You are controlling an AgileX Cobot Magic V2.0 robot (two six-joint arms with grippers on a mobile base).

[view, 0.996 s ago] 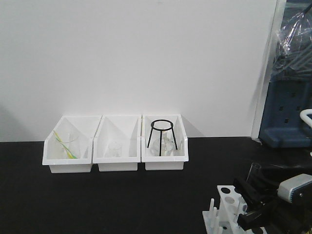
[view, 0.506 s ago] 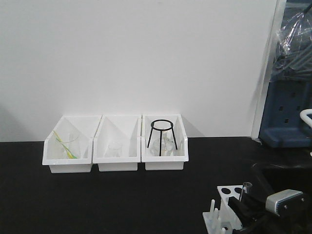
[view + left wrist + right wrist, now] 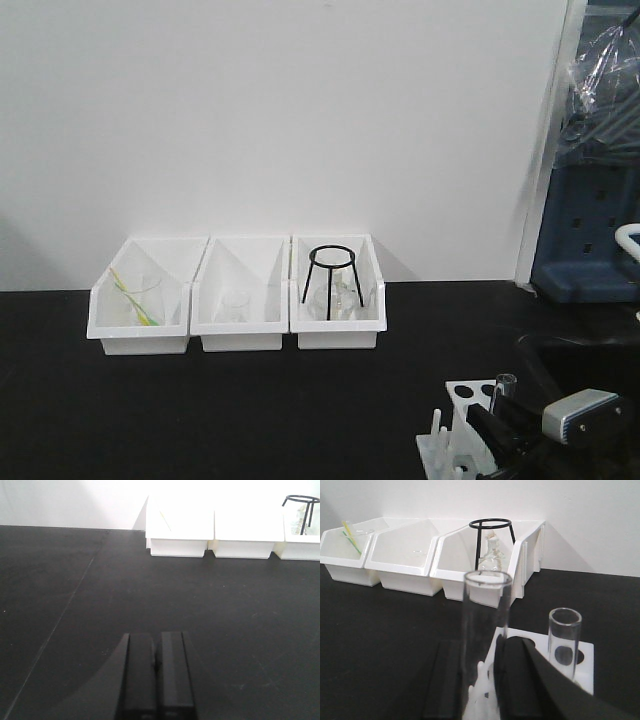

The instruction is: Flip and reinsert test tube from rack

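Black matte worktop (image 3: 250, 410) is open from front edge to back row, w/ wide bare stretch left of centre. Along back wall, 3 white open-front plastic bins (image 3: 236, 296) sit side by side, touching; rightmost holds a black wire ring stand (image 3: 332, 280) rising above bin rim. Right front corner crowded: small white plastic rack w/ round holes (image 3: 580, 667), a tall clear glass tube (image 3: 485, 630) between right gripper (image 3: 477, 680) jaws, and a 2nd shorter clear tube (image 3: 564, 640) upright just beside.
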